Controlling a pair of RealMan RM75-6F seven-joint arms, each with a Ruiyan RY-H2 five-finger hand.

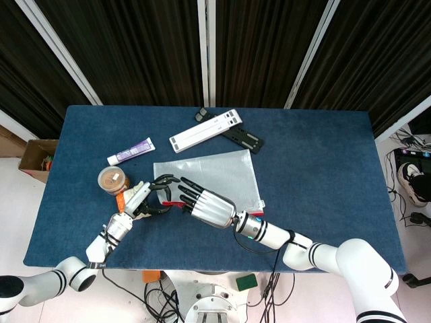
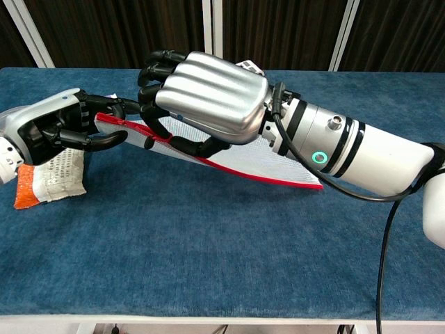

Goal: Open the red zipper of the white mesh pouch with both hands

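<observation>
The white mesh pouch (image 1: 222,173) (image 2: 281,161) lies mid-table with its red zipper (image 2: 245,174) along the near edge. Its left near corner is raised off the cloth. My left hand (image 1: 140,199) (image 2: 57,128) grips that raised corner from the left. My right hand (image 1: 206,206) (image 2: 208,96) hovers over the zipper's left end, its fingers curled down and pinching the red zipper pull (image 2: 149,137). The right hand's metal back hides most of the pull and part of the pouch in both views.
An orange-and-white packet (image 2: 47,178) lies under my left hand, beside a round brown tub (image 1: 112,180). A purple tube (image 1: 131,151), a long white bar (image 1: 205,130) and a black piece (image 1: 244,138) lie behind the pouch. A cardboard box (image 1: 35,159) stands off the table's left.
</observation>
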